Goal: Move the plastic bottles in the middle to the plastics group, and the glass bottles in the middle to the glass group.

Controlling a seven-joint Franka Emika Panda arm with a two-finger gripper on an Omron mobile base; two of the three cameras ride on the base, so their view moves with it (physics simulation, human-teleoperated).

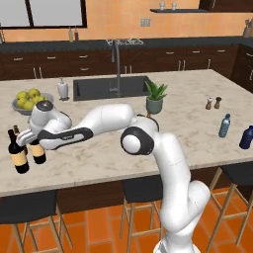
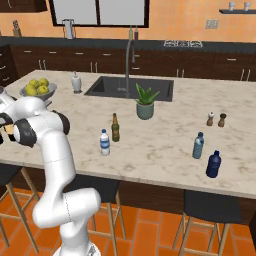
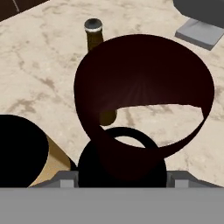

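Black wine bottle [image 3: 144, 87] looms right against the lens, apparently clamped at mid-width by the gripper [image 1: 35, 139], whose fingertips show on either side of it. It stands at the counter's left end beside the tan-labelled wine bottle [image 1: 20, 157] and brown bottle [image 3: 94, 37]. Likely heavy, slick, breakable glass: grip the body, not the neck.
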